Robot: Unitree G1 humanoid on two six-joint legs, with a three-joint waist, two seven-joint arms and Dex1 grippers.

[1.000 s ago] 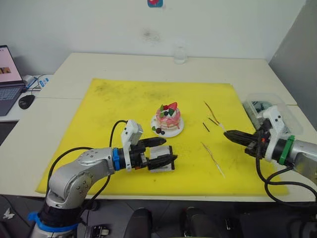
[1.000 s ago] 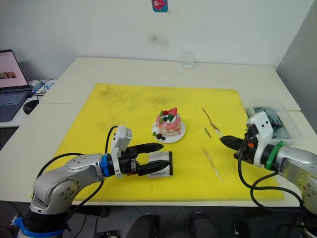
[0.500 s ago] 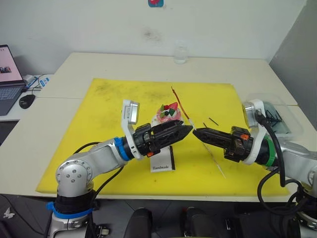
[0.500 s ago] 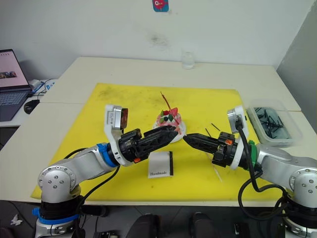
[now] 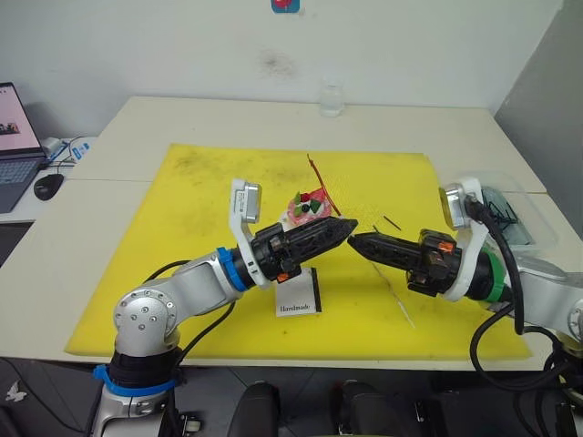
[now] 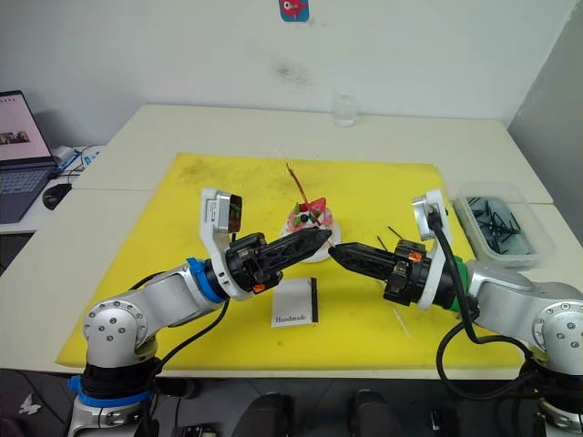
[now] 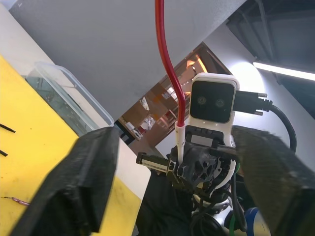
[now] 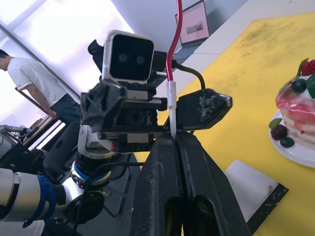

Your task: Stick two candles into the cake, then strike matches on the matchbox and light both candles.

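Currently right gripper (image 8: pixel 173 139) is clenched on the pale base of one candle (image 8: pixel 172 46), held upright at 5 o'clock of the cake (image 6: pixel 310 221); left gripper (image 5: pixel 351 227) is spread; candle looks light, whippy, fragile, so grip low.

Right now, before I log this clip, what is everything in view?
table: pale, under everything
mat: one, yellow, on the table
cake: one, pink, mid-mat behind the grippers
candles: two, reddish; one upright in the right gripper, one lying on the mat by the right arm
matches: two, dark, on the mat right of the cake
matchbox: one, white, on the mat under the left gripper
glass: one, clear, at the table's far edge
bin: one, clear, right of the mat, dark pieces inside
laptop and mouse: far left
person: background, right wrist view
left gripper: open
right gripper: shut on a candle
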